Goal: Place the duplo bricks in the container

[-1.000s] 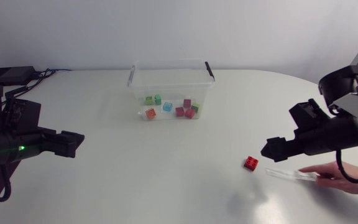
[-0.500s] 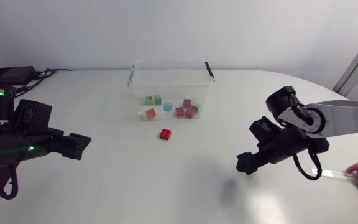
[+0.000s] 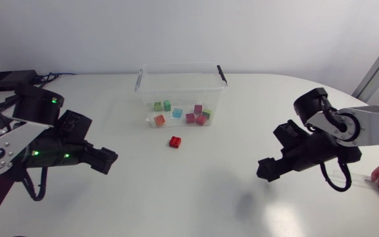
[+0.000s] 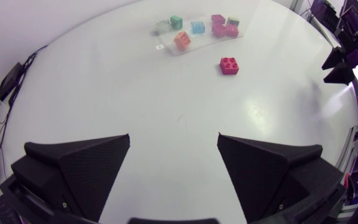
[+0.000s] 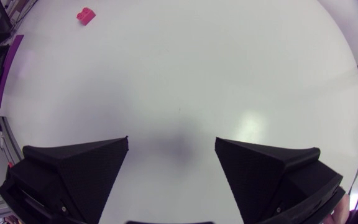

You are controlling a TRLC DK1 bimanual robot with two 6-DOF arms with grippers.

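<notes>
Red brick [image 3: 175, 141]: one, before clear container [image 3: 183, 92]; eight bricks [image 3: 177, 112] inside. Left pincer [image 4: 173, 134], right pincer [image 5: 171, 139]: apart, empty.

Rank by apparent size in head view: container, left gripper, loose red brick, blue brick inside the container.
1. container
2. left gripper
3. loose red brick and blue brick: look about alike, not ranked.

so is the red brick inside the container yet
No, the red brick lies on the table just in front of the container, outside its wall.
</notes>
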